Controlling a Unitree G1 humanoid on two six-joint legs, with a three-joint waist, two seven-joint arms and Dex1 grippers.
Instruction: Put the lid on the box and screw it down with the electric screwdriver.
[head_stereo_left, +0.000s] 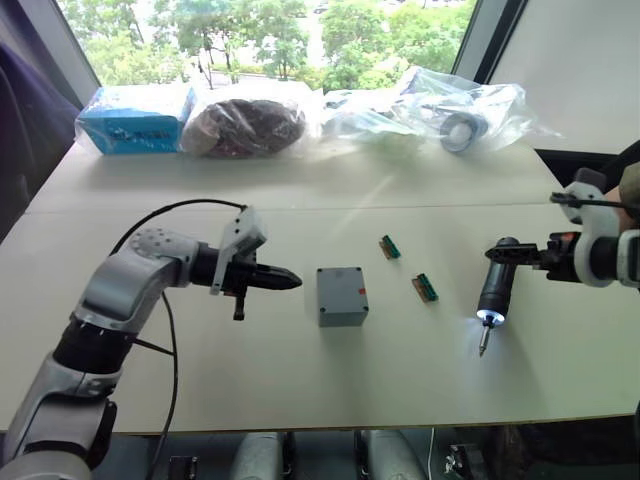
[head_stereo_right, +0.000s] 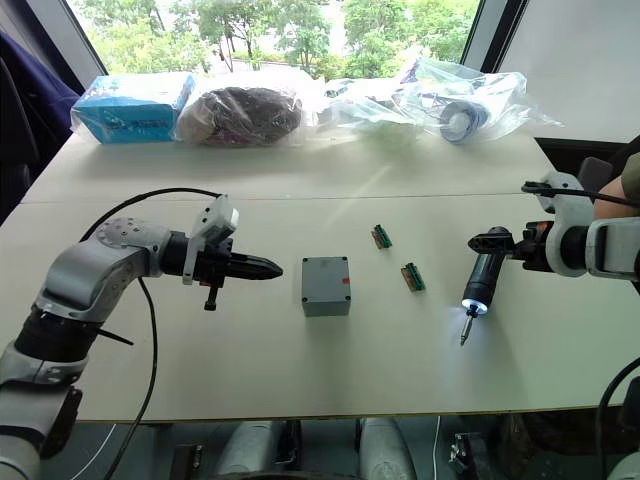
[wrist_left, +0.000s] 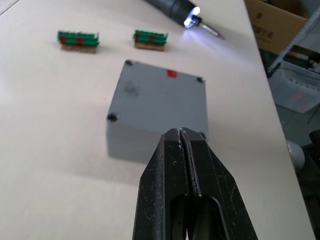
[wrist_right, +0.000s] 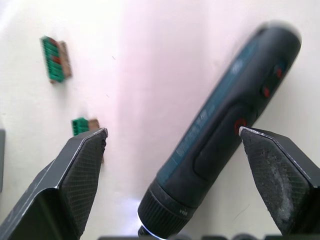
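The grey box (head_stereo_left: 343, 313) stands mid-table, and the flat grey lid (wrist_left: 160, 95) lies on top of it, with screw holes at its corners and a small red mark. My left gripper (head_stereo_left: 290, 281) is shut and empty. It hovers just left of the box, pointing at it without touching. The black electric screwdriver (head_stereo_left: 493, 290) rests at the right of the table, its tip light on and its bit pointing toward the front edge. My right gripper (wrist_right: 172, 131) is open. Its fingers (wrist_right: 85, 160) hover above the screwdriver's body without touching it.
Two small green terminal blocks (head_stereo_left: 390, 246) (head_stereo_left: 425, 287) lie between the box and the screwdriver. Along the back edge sit a blue carton (head_stereo_left: 135, 118) in plastic, a bag of dark material (head_stereo_left: 245, 125) and clear bags (head_stereo_left: 450, 115). A black cable (head_stereo_left: 165, 330) loops by my left arm.
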